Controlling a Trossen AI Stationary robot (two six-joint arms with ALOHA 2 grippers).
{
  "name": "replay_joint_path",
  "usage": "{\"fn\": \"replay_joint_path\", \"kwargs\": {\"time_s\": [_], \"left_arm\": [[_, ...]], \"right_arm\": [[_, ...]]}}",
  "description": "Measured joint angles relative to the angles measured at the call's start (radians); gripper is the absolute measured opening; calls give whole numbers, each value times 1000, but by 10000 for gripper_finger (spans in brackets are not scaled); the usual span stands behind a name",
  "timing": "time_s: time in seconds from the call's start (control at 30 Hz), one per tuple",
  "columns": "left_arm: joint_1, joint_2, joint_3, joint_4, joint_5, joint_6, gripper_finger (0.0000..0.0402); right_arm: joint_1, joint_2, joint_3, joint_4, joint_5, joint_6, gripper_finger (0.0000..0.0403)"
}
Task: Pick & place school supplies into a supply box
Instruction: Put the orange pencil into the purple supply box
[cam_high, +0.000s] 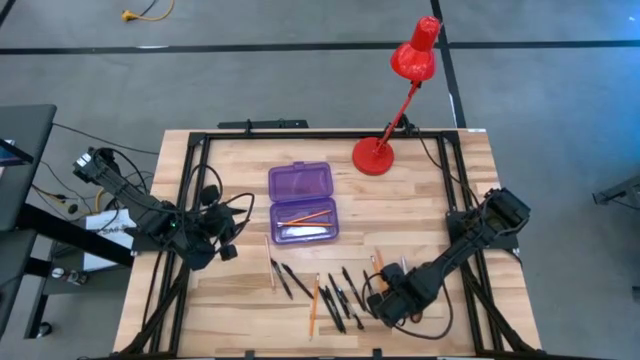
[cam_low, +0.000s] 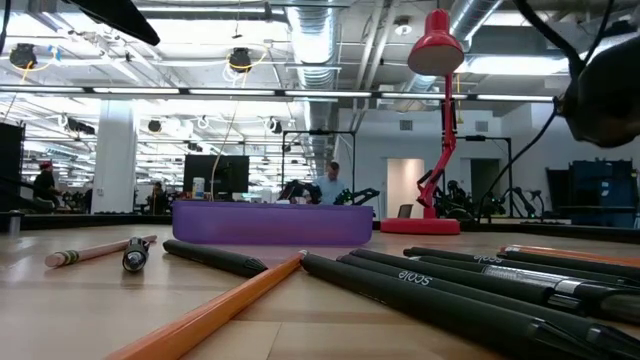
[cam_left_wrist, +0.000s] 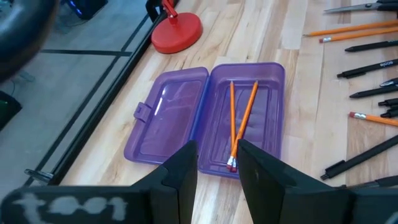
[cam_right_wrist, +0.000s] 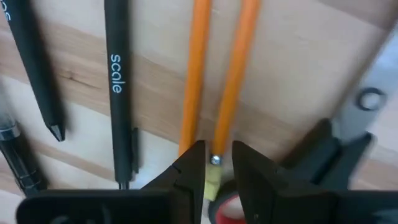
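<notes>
The supply box (cam_high: 300, 205) lies open on the table, its lid (cam_left_wrist: 165, 112) flat toward the far edge. Two orange pencils (cam_left_wrist: 239, 121) lie crossed in its tray. More pencils (cam_high: 314, 305) and black pens (cam_high: 340, 295) are scattered near the front edge. My right gripper (cam_high: 385, 298) points down over two side-by-side pencils (cam_right_wrist: 217, 81). It is open, its fingers on either side of one pencil's eraser end (cam_right_wrist: 214, 163), beside the red-handled scissors (cam_right_wrist: 227, 211). My left gripper (cam_left_wrist: 217, 155) hovers open, left of the box, holding nothing.
A red desk lamp (cam_high: 400, 100) stands at the far edge, its base (cam_high: 373, 156) just right of the box. A black frame (cam_high: 190, 200) runs round the tabletop. Bare wood lies between the box and the row of pens.
</notes>
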Motion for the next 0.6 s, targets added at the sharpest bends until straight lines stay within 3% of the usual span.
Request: {"fn": "replay_joint_path", "kwargs": {"time_s": [0.4,0.6], "left_arm": [[0,0,0,0,2,-5,102],[0,0,0,0,14,-15,102]], "right_arm": [[-75,10,-14,-26,-29,-133,74],[-110,60,-8,-21,-116,-222,68]]}}
